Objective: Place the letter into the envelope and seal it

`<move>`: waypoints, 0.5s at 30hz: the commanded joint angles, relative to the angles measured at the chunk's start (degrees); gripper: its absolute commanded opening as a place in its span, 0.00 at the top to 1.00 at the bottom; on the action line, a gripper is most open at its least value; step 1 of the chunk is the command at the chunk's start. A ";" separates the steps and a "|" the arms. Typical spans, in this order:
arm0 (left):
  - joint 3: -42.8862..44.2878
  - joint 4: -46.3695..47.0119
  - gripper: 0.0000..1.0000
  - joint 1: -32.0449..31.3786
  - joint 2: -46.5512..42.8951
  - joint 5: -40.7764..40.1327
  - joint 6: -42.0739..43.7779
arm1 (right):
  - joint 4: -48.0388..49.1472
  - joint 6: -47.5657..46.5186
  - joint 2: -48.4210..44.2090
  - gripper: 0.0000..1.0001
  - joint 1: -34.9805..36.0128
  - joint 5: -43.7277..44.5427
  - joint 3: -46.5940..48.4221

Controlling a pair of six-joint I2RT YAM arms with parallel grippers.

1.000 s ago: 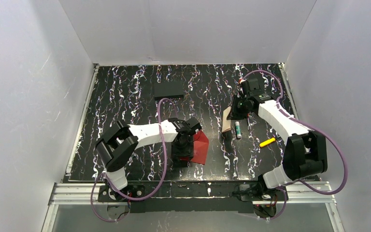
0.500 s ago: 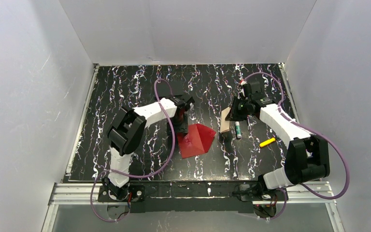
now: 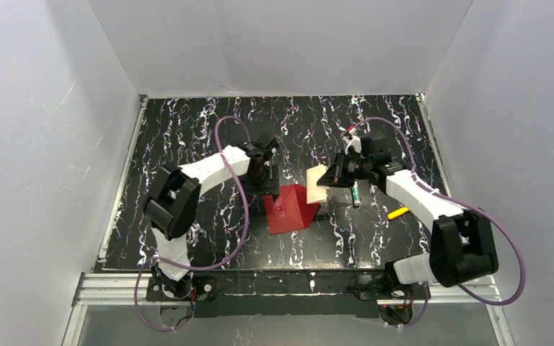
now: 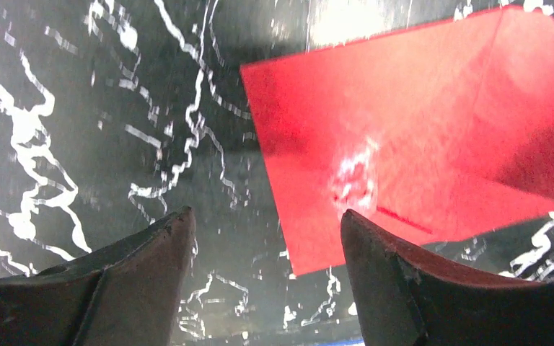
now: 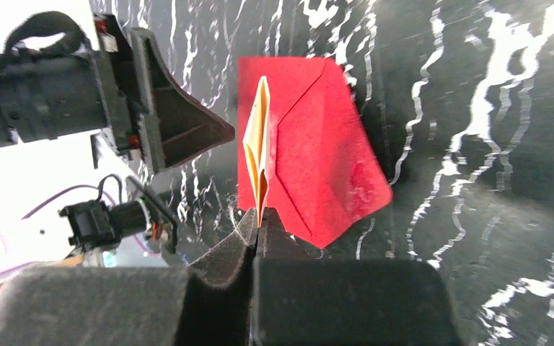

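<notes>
Pinches a plain pale cream paper letter (image 5: 260, 151) edge-on in the right gripper (image 5: 258, 234), fingers pressed together on its near edge. Holds the letter off the table, close to the far right side of a flat red paper envelope (image 3: 292, 213) with a triangular flap. Has the envelope lying on the black white-veined tabletop (image 3: 187, 144), flap seemingly raised open, though hard to tell from above. Hovers the left gripper (image 4: 263, 223) by the envelope's left edge, fingers spread apart, nothing between. Shows a small green-and-white tube (image 3: 356, 194) and a yellow stick (image 3: 398, 213) lying beside the right arm.
</notes>
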 commanded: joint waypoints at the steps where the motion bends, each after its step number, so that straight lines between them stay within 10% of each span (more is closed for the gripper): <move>1: -5.38 0.55 0.28 0.43 -8.58 6.69 -1.72 | 5.11 0.81 2.76 0.99 2.15 -5.27 -2.16; 7: -12.63 6.16 0.56 0.49 -10.01 15.49 -4.52 | 11.03 -8.27 3.02 0.99 6.32 -1.08 -3.47; 15: -13.42 6.55 0.56 0.51 -6.34 12.59 -5.94 | 19.26 -5.63 7.72 0.99 6.67 2.48 -8.09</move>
